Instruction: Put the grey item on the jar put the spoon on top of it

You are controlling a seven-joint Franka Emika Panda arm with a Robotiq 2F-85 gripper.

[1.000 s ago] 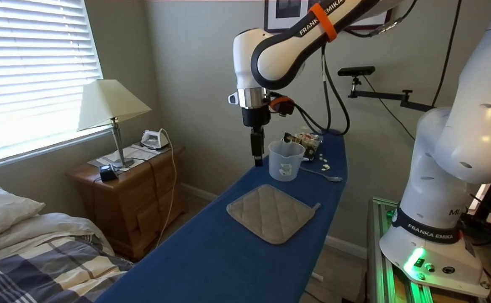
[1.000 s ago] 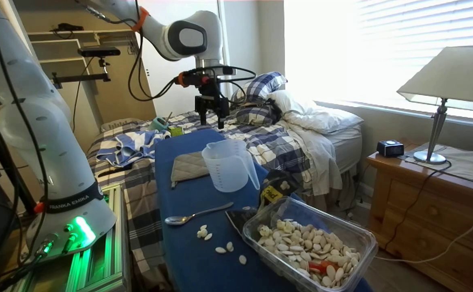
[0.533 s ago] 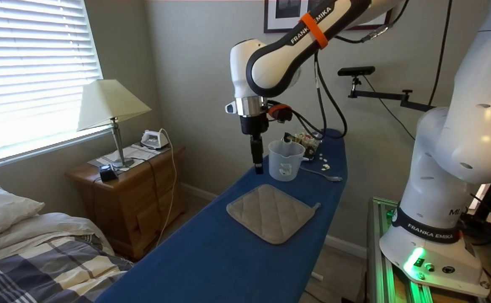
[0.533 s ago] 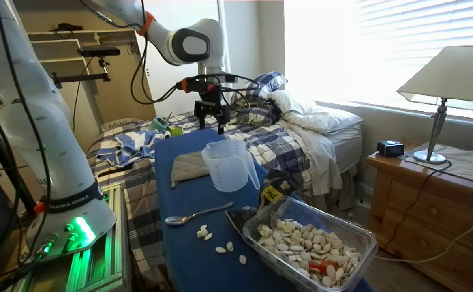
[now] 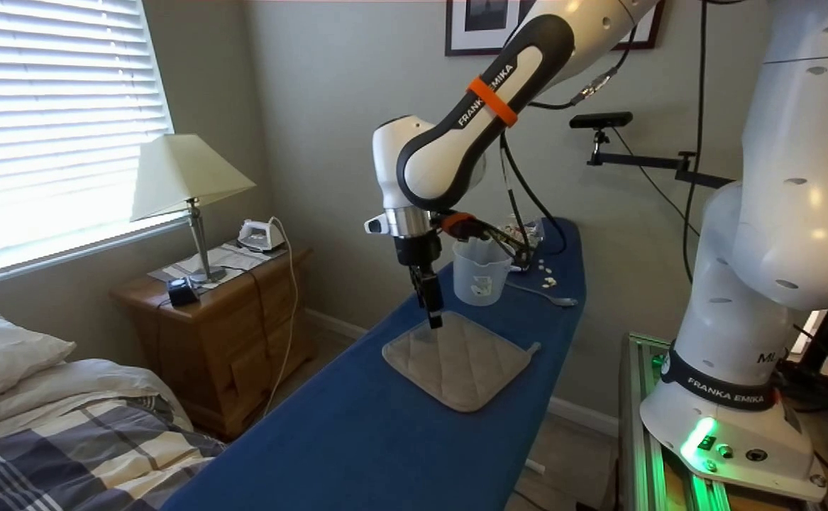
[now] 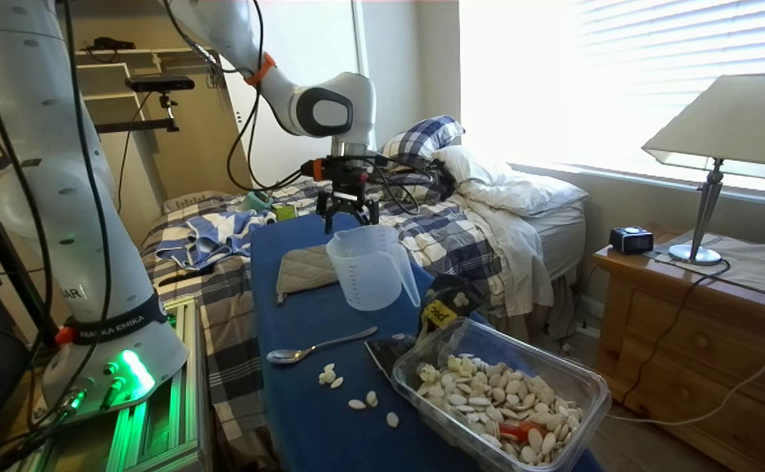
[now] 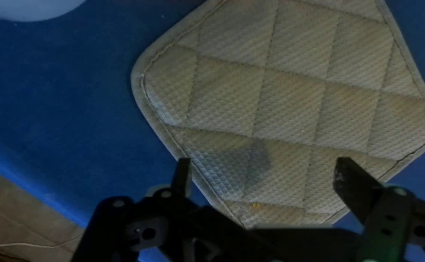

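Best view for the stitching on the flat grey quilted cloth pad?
Wrist view: the grey quilted pad is close up, stitch lines clear, top cropped, black tool masking its lower corner. Both exterior views show it smaller, stitching fainter; in an exterior view the translucent white plastic jar partly hides it.

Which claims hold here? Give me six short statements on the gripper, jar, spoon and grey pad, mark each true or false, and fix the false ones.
1. The gripper is open. True.
2. The jar stands upright on the blue board. True.
3. The gripper has hold of the jar. False: it is apart from the jar and holds nothing.
4. The spoon and the grey pad both lie on the blue board. True.
5. The spoon rests on the grey pad. False: it lies apart from the grey pad.
6. The grey pad covers the jar. False: it lies flat, apart from the jar.
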